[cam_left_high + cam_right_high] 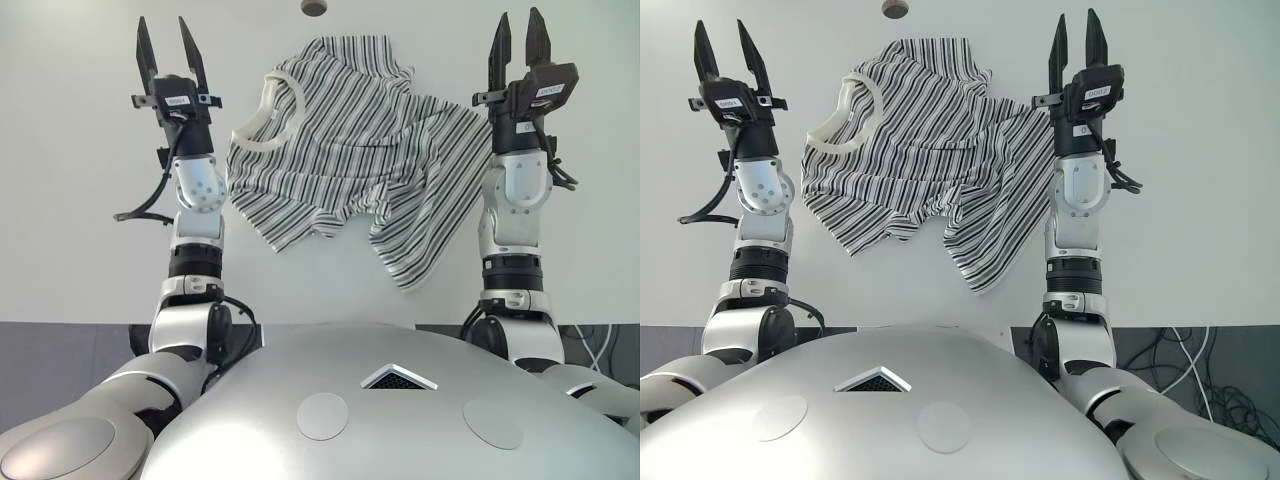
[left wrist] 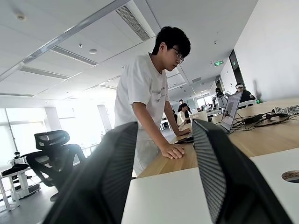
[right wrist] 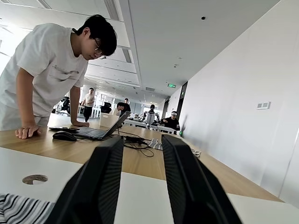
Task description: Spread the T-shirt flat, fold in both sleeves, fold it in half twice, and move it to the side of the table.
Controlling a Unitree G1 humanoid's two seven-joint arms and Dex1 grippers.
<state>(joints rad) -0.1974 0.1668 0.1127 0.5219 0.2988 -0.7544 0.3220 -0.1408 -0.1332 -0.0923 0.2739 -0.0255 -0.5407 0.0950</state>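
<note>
White table | crumpled striped T-shirt between hands | left hand spread | right hand spread

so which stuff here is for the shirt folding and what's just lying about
For the job: crumpled T-shirt, white table under it, left claw, right claw, both open and empty.
Lying about: round port, laptop, mouse and cables on the wooden desk behind.
</note>
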